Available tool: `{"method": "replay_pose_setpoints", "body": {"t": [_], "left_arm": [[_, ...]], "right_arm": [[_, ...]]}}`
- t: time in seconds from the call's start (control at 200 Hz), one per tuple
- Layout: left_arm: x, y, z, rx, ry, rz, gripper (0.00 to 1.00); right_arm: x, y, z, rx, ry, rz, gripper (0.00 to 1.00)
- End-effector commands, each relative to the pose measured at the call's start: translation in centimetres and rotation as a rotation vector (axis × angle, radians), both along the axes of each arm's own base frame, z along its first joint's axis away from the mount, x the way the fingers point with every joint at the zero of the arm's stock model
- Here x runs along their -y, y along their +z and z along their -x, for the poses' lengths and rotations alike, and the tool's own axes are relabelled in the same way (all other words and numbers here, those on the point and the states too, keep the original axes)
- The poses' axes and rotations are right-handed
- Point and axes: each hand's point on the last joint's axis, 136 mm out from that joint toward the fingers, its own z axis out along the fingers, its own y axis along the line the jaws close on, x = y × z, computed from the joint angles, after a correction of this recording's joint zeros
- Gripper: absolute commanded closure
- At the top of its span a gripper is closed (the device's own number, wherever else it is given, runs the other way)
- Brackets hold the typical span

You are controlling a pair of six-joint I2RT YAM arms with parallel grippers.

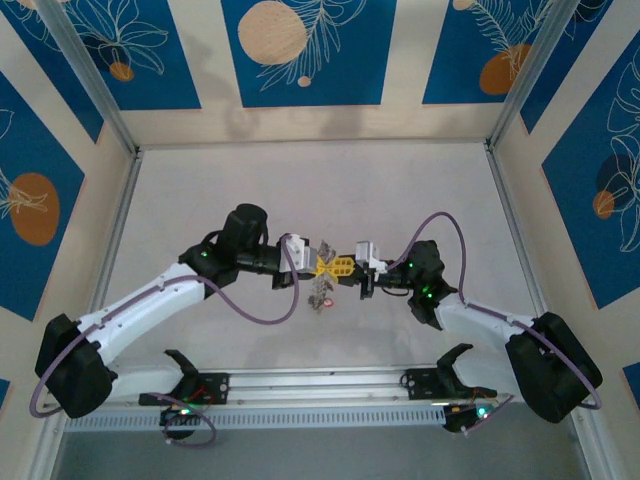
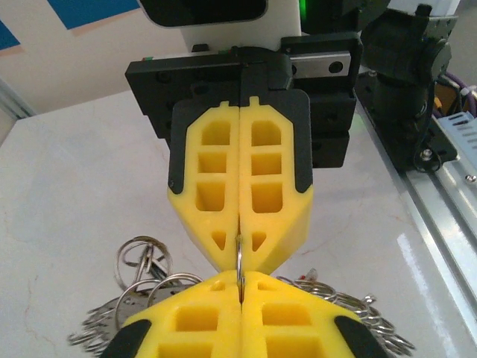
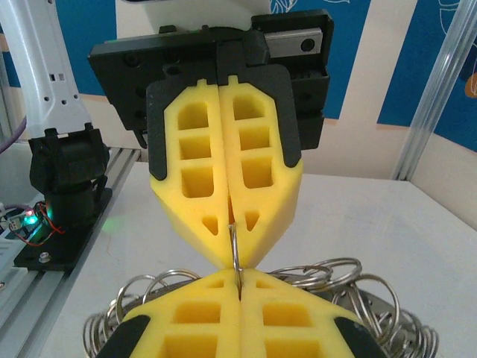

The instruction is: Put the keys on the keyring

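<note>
While clamped over the table (image 1: pixel 250 200), the keyring (image 2: pixel 238 257) is gripped by left claw (image 2: pixel 240 282) and right claw (image 3: pixel 237 277), both closed on it.
Light, stiff, slick wire is expected — it should be pinched firmly across the coil.

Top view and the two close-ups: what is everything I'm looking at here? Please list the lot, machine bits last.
keyring: one, silvery wire, edge-on between the two grippers' tips.
spare rings: many, silvery, bunched under the grippers.
keys: too small to count, a reddish speck in the bunch.
table: one, pale grey, under everything.
walls: blue and cream leaf-pattern panels around the table.
rail: one, silvery, near edge.
arms: two, white and black, reaching to mid-table.
left gripper: one, yellow and black, shut on the keyring.
right gripper: one, yellow and black, shut on the keyring.
</note>
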Motion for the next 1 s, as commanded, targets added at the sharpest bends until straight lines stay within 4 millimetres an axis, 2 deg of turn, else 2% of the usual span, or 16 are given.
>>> {"method": "replay_pose_setpoints", "body": {"t": [0.0,0.11,0.185,0.22,0.32,0.39,0.515,0.59,0.66,0.76,0.86,0.925,0.995], "left_arm": [[0.6,1.0,0.7,0.006,-0.06,0.017,1.0],[0.3,0.8,0.3,0.015,-0.029,-0.002,1.0],[0.1,1.0,0.0,0.03,-0.006,-0.008,1.0],[0.0,1.0,0.0,0.033,-0.001,-0.012,1.0],[-0.4,1.1,0.0,0.033,0.002,-0.006,1.0],[-0.6,1.1,-0.2,0.021,0.008,0.001,1.0],[-1.0,1.2,-0.5,0.007,0.03,0.023,1.0],[-1.3,1.4,-0.9,-0.002,0.052,0.036,1.0],[-1.6,1.4,-1.2,-0.015,0.07,0.04,1.0],[-2.2,1.4,-1.6,-0.021,0.107,0.042,1.0],[-2.9,1.5,-2.0,-0.026,0.132,0.051,1.0],[-3.2,1.5,-2.2,-0.026,0.14,0.05,1.0],[-3.3,1.4,-2.5,-0.03,0.149,0.047,1.0]], "right_arm": [[-0.6,2.2,0.0,0.087,0.006,-0.04,1.0],[-0.5,2.0,-0.2,0.08,-0.008,-0.038,1.0],[-0.1,1.6,-0.6,0.075,-0.052,-0.042,0.8],[0.1,1.4,-0.8,0.075,-0.072,-0.043,0.75],[0.8,1.0,-1.0,0.06,-0.109,-0.047,0.66],[1.4,0.8,-1.2,0.038,-0.146,-0.053,0.64],[3.5,1.0,-3.0,-0.047,-0.268,-0.113,0.54],[6.1,0.7,-6.5,-0.199,-0.485,-0.153,0.45],[9.4,-0.6,-9.7,-0.391,-0.73,-0.183,0.29],[14.1,-3.8,-12.6,-0.729,-1.015,-0.179,0.27],[18.9,-7.6,-13.3,-1.068,-1.257,-0.224,0.27],[21.9,-11.0,-12.4,-1.322,-1.406,-0.246,0.33],[24.3,-13.8,-10.8,-1.519,-1.509,-0.23,0.31]]}}
